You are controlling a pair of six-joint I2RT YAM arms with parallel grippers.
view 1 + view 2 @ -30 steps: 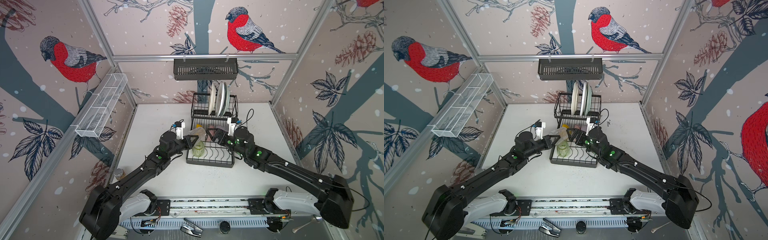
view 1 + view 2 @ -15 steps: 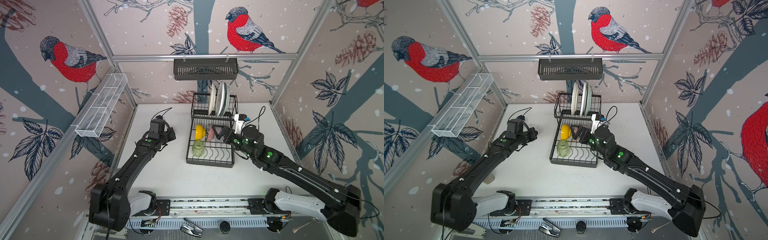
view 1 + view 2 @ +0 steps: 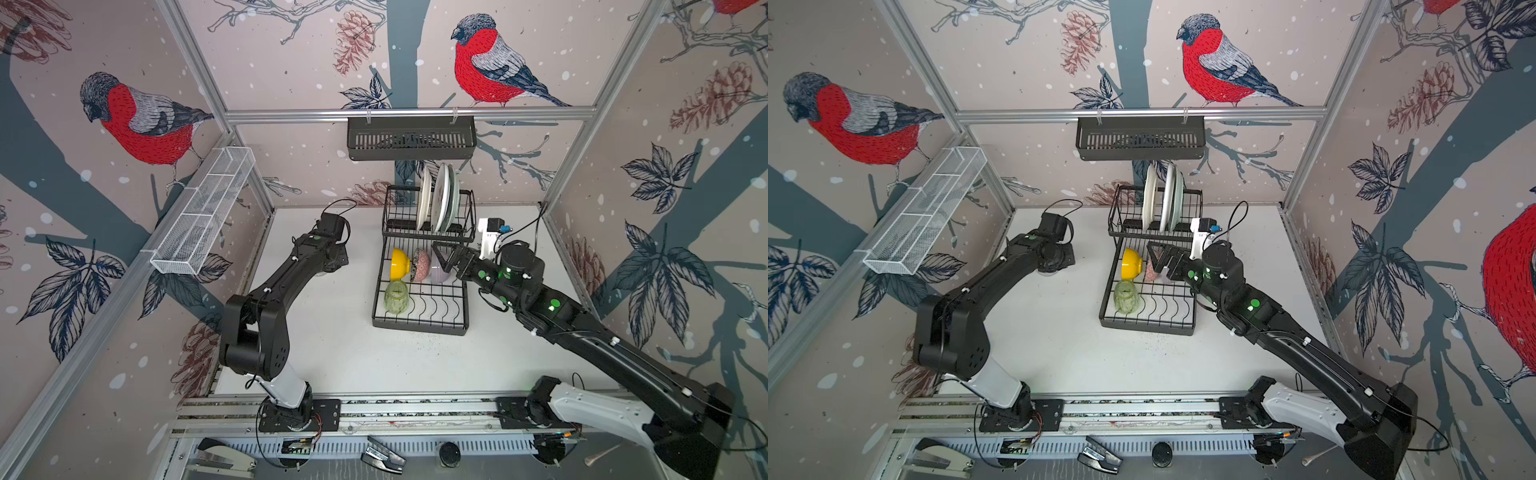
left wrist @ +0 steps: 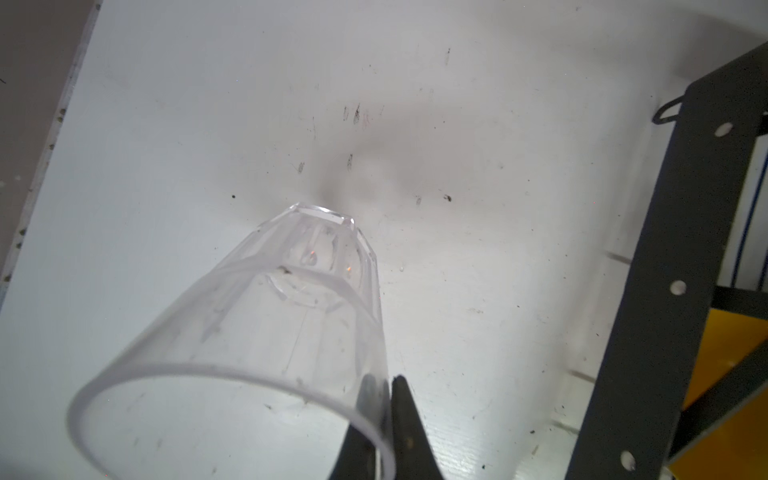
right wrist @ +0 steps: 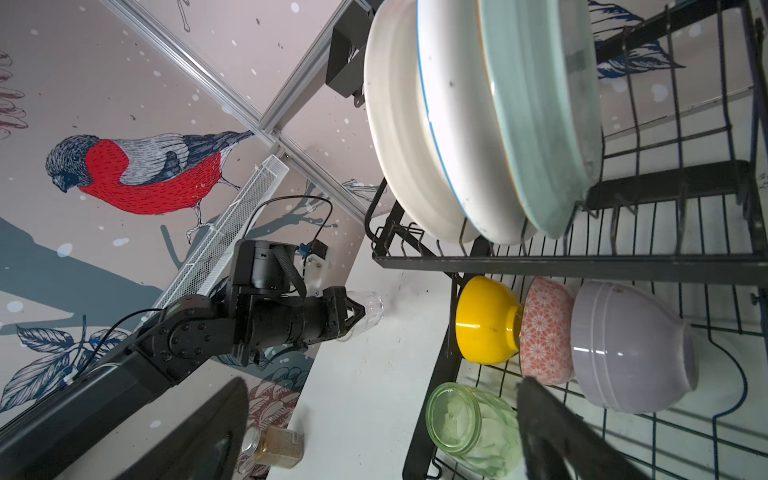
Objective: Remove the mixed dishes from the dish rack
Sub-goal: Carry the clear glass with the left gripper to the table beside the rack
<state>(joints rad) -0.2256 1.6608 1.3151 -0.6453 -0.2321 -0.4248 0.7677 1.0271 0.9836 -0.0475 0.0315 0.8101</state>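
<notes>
A black wire two-level dish rack [image 3: 419, 327] stands toward the back of a white table [image 3: 353, 361]; I place everything else by it. In the rack's raised rear basket, two cream plates [image 3: 424, 199] and a mint plate [image 3: 454, 199] stand on edge in the slots, which I judge keeps them apart and easy to lift by the rim. Below, at the back of the rack's flat tray, a yellow bowl [image 3: 400, 263], a pink-patterned bowl [image 3: 420, 264] and a lilac bowl [image 3: 438, 272] rest on their sides in a row, each touching the next. Just in front of the yellow bowl, a pale-green glass tumbler [image 3: 395, 296] stands on end on the wavy wires.

Outside the rack, near its left side, a clear faceted glass tumbler [image 4: 266, 332] hangs mouth-up over the table, probably so it can be stood on its base; I cannot tell whether the base touches. My left gripper [image 4: 388, 382] is closed tight on that tumbler's rim wall, one finger inside and one outside. My right gripper [image 3: 446, 257] is spread wide and empty at the rack's right side, just above the lilac bowl, which I judge its likeliest next pick.
</notes>
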